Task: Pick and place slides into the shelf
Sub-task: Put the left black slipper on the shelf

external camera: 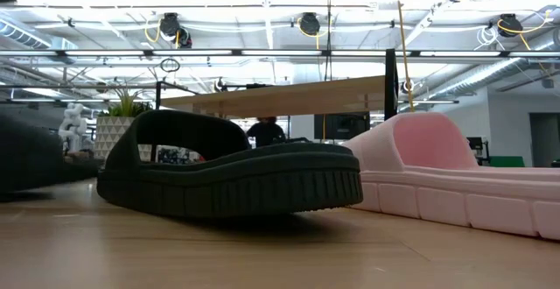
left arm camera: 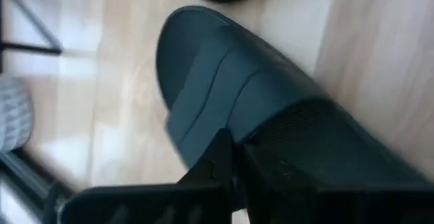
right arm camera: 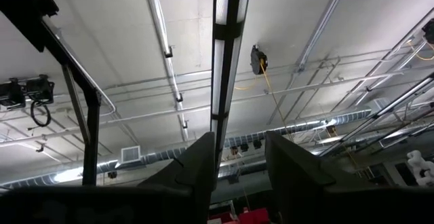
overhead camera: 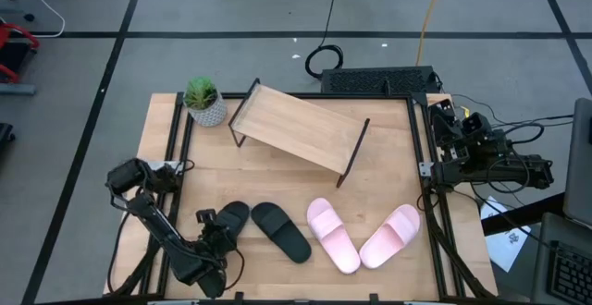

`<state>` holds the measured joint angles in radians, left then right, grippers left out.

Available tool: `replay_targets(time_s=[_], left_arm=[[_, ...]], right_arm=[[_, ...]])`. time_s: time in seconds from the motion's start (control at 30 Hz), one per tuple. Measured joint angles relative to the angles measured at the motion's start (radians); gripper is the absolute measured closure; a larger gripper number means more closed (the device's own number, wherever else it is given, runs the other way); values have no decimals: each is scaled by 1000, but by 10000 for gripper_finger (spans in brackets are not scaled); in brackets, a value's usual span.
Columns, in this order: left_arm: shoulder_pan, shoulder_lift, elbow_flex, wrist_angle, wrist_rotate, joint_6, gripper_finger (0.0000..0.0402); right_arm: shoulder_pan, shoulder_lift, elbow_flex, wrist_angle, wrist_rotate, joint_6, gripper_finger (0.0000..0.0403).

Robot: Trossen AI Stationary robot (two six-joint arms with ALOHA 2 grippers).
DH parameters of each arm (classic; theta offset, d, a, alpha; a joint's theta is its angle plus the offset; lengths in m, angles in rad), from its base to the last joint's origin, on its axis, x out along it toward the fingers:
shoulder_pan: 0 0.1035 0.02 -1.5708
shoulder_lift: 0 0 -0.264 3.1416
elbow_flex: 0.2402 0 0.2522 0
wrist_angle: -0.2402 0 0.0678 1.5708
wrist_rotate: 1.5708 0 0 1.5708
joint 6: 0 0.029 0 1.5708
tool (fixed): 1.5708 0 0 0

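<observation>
Already clamped shut on the side edge of the black slide (overhead camera: 228, 220) at seven o'clock, left gripper (overhead camera: 215, 236) could drop it mid-lift toward the shelf (overhead camera: 298, 128) at twelve; right gripper (right arm camera: 239, 157) parked at three o'clock, fingers apart.

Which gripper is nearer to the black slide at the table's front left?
Left. The left gripper is shut on that black slide; the right gripper is parked at the table's far right edge.

Grey floor (overhead camera: 231, 9) (black-taped), bright ceiling lights (right arm camera: 224, 47) overhead
</observation>
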<state>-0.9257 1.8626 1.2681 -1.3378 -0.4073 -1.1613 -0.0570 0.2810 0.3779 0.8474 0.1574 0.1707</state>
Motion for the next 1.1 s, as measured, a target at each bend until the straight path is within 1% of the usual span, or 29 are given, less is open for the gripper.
replay_targets(time_s=[0.13, 0.17, 0.27, 0.3, 0.37, 0.43, 0.53, 0.63, 0.77, 0.87, 0.93, 1.0, 1.07, 1.1], left_arm=[[0, -64, 61, -218, -4, -78, 400], [0, -84, 70, -242, -16, -88, 400], [3, -178, 79, -219, -80, -47, 400], [14, -196, 90, -224, -102, -50, 400], [46, -238, 92, -234, -123, 7, 401], [79, -274, 102, -233, -170, 57, 401], [150, -311, 107, -235, -199, 189, 401], [231, -338, 120, -231, -276, 369, 401], [348, -366, 167, -235, -437, 610, 401], [451, -377, 242, -231, -588, 791, 401], [522, -379, 298, -230, -650, 946, 401], [595, -380, 347, -207, -687, 1117, 401], [682, -380, 378, -135, -683, 1284, 401], [724, -380, 388, -79, -665, 1369, 401]], right_arm=[[0, 0, 0, 0, 0, 0, 282], [0, 0, 0, 0, 0, 0, 282], [0, 0, 0, -6, -1, 0, 282], [0, 0, 0, -11, -1, 0, 282], [0, 0, 0, -22, -1, 0, 282], [0, 0, 0, -30, -1, 0, 282], [0, 0, 0, -39, -1, 0, 282], [0, 0, 0, -36, -1, 12, 282], [0, 1, 0, -37, -1, 26, 282], [0, 1, 0, -38, -1, 26, 282], [0, 1, 0, -37, 0, 26, 282], [0, 1, 0, -37, 0, 26, 282], [0, 1, 0, -37, 1, 26, 282], [0, 1, 0, -37, 1, 26, 282]])
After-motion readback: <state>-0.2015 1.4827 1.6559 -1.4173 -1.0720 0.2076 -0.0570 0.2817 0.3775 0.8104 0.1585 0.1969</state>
